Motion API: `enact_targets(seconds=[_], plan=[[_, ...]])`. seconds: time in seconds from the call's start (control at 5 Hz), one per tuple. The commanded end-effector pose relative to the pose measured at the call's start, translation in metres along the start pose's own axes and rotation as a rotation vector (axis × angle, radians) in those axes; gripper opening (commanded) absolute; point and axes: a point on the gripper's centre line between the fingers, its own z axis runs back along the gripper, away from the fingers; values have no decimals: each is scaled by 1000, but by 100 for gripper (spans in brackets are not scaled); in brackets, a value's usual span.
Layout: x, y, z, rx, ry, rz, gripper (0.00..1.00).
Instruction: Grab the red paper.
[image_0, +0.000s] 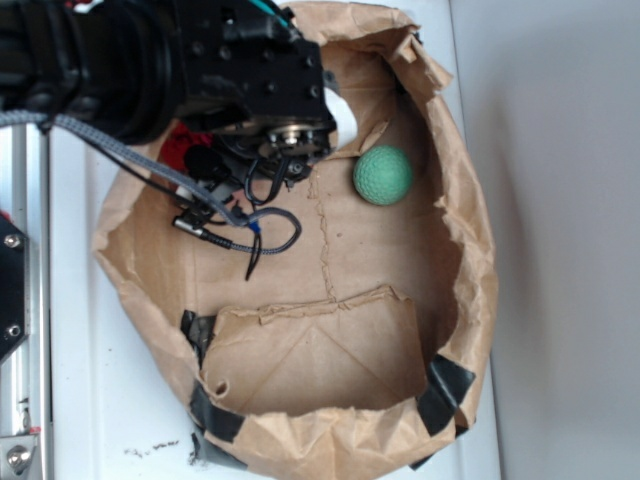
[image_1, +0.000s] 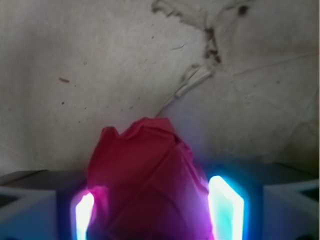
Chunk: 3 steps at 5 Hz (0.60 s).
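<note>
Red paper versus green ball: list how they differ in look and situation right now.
Shape: the red paper is a crumpled, irregular wad; the green ball is round and dimpled.
Situation: the red paper sits between the fingers of the gripper, while the green ball lies free, apart from the arm.
Visibility: in the exterior view the red paper is mostly hidden under the arm; the green ball is in plain sight.
Both lie inside the brown paper bag.

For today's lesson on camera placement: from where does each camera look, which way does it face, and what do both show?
Exterior: sits overhead, facing down into the brown paper bag with the green ball; the black arm shows.
Wrist: sits on the arm, facing along the gripper, whose glowing fingers flank the red paper.
Shared: the red paper and the bag's floor.
</note>
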Motion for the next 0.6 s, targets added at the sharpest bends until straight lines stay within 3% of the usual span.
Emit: enact_targets(seconds=[0.0, 0.2, 0.4], plan=[[-12, -3, 84, -35, -242, 51, 0], [-3, -25, 122, -55, -305, 50, 0], [5, -41, 129, -22, -302, 74, 0]])
